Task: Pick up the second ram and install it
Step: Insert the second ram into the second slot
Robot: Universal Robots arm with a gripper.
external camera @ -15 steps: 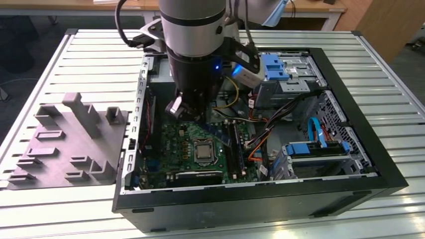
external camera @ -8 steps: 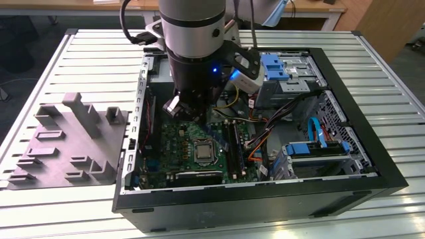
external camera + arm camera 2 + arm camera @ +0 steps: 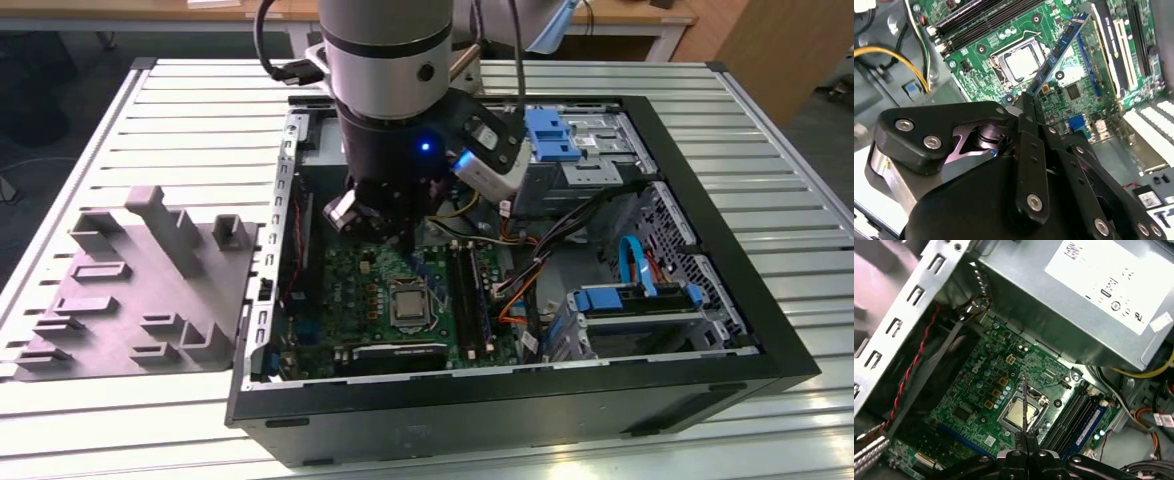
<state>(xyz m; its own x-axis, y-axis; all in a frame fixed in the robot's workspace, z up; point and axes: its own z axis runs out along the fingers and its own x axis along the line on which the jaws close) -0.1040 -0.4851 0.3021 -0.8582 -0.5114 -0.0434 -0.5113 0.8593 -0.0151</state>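
Because the second ram (image 3: pixel 1059 52) is a thin, flat circuit board, it is judged to be light and stiff but fragile. It is likely to crack if twisted and to be harmed at its chips and contact edge, so it is best taken by a bare end or along its long edges. It is gripped at one end by the closed fingers (image 3: pixel 1028 117), and the rest of the stick projects free above the motherboard (image 3: pixel 1074 90), over the processor socket (image 3: pixel 1021 60) and not touching any slot. With so small a hold, slipping under side load is judged possible.

Near the centre of the exterior view, the arm (image 3: pixel 387 60) reaches down into the open computer case (image 3: pixel 747 330), which stands on the slatted tabletop (image 3: pixel 747 110). Another memory stick (image 3: pixel 1088 427) is seen already seated in the long black slots (image 3: pixel 1069 415) beside the socket.
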